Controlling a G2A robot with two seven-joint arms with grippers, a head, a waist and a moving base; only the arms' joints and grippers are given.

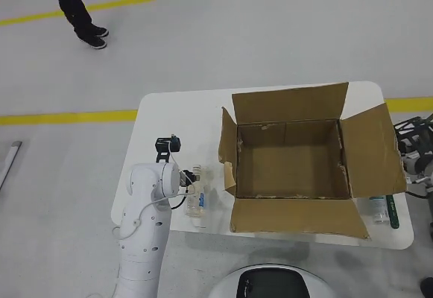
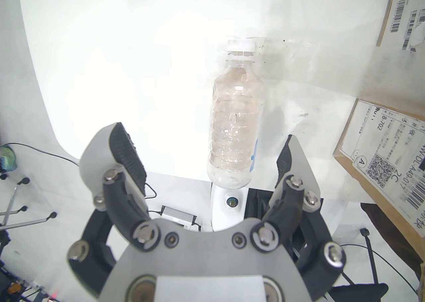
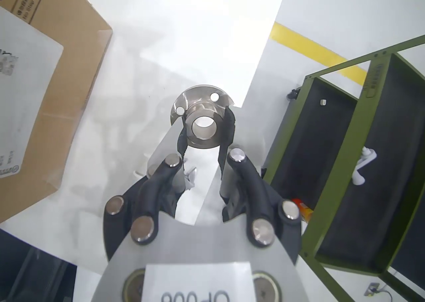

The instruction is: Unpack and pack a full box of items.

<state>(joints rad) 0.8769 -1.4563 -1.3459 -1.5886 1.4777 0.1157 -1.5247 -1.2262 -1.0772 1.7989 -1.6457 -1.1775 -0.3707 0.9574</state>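
A: Which arm is nearer the bottle?
B: My left claw (image 2: 206, 137), spread wide. The bottle (image 2: 235, 124) lies just ahead on the table (image 2: 132, 51), left of the box (image 1: 291, 160), base toward the claw, cap away. My right claw (image 3: 206, 122), right of the box, pinches a metal flange (image 3: 199, 101).

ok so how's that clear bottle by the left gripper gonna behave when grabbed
The clear bottle lies on its side and is round, so a nudge would probably roll it. Its thin ribbed walls look likely to dent under a hard squeeze. How full it is, hence its weight, I cannot tell.
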